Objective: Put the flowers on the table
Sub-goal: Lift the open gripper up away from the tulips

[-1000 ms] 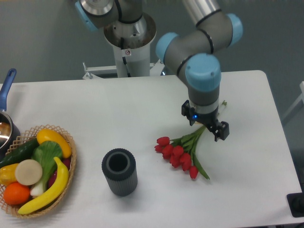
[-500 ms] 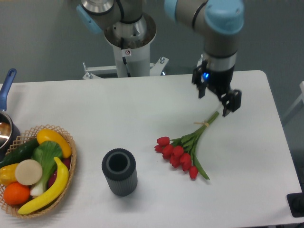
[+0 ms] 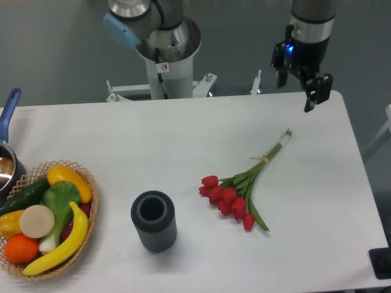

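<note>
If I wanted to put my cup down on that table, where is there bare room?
The table is bare along its whole back strip, from above the basket to the gripper. The patch between vase and flowers is narrower, and right of the flowers is free too. The left edge is crowded: basket and pot.

The arm has grey metallic tube links with light-blue joint caps. The black two-finger gripper (image 3: 298, 84) carries a small blue indicator light (lit). The base column is white.
</note>
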Tool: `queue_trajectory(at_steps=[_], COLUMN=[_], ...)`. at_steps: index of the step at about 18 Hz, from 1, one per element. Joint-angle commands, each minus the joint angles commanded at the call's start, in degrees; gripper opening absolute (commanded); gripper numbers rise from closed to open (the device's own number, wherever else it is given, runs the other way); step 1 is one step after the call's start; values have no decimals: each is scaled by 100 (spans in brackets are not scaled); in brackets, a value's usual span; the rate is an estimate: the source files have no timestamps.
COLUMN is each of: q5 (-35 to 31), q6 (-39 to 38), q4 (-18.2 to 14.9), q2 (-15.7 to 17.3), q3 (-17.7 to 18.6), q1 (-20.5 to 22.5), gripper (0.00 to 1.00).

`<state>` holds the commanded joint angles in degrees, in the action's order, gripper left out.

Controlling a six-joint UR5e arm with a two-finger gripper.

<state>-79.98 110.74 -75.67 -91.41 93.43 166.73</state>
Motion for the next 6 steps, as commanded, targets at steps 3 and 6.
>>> queue_trajectory(at_steps=[3,6], q5=[35,88], q6=[-61,-62], q4=[0,9], q2=[-9,-9], q3=[9,9], q1=[-52,-62], gripper=[100,100])
